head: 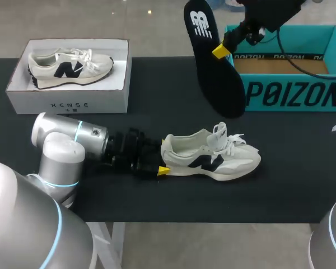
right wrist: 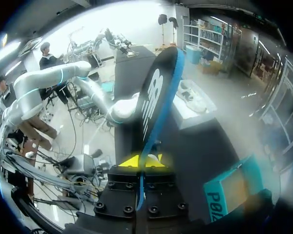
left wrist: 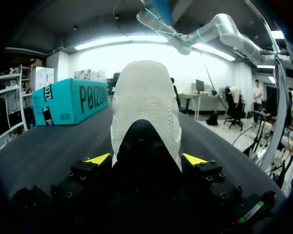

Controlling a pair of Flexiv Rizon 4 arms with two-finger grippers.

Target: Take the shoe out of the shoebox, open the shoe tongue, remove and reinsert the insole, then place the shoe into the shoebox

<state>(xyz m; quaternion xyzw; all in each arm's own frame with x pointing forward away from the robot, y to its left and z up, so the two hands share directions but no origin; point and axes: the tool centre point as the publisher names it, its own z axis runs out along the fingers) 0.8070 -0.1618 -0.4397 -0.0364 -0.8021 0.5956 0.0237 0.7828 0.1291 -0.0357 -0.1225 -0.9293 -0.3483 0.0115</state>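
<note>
- Our left arm (head: 73,140) lies low and level over the table (head: 157,95), coming in from the left with its wrist pointing right.
- The left gripper (head: 162,157) is clamped on the heel of the shoe (head: 213,159). In the left wrist view one yellow tip presses each side of the heel (the shoe (left wrist: 145,102) fills the space between the fingers of the gripper (left wrist: 146,159)).
- The shoe stands upright on its sole near the table's front edge, toe to the right, tongue and laces pulled up.
- Our right arm (head: 269,11) enters from the upper right, with its gripper (head: 223,49) held high above the table.
- The right gripper (right wrist: 141,160) is pinched tight on the edge of the black insole (right wrist: 158,97).
- The insole (head: 213,67) hangs nearly upright (logo end up), its lower end just beside the teal box (head: 291,95).
- The teal box sits open at the far right.
- A white box (head: 67,103) at the far left holds a second shoe (head: 70,67).
</note>
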